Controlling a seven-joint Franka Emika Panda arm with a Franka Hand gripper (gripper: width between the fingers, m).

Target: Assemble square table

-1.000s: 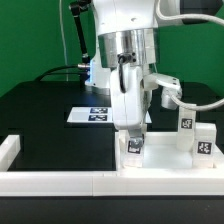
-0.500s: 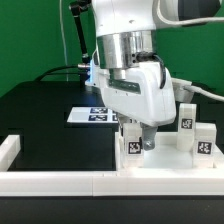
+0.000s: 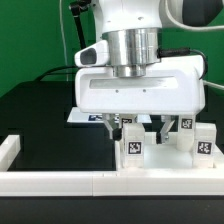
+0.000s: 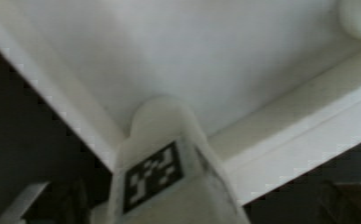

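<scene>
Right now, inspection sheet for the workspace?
Surface: black table, white border wall along the near edge.
Job's things: square tabletop against the wall; leg blocks standing on it, more at the exterior view's right.
Clutter: nothing seen; marker board behind.
Hand: hand low over the tabletop, rotated since a second ago; fingers open.
Cables: black cable behind the arm.
Surroundings: green backdrop.

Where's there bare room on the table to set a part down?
The black table is bare toward the exterior view's left, between the marker board and the border wall. It is crowded on the right, where the gripper hangs over the leg blocks.
</scene>
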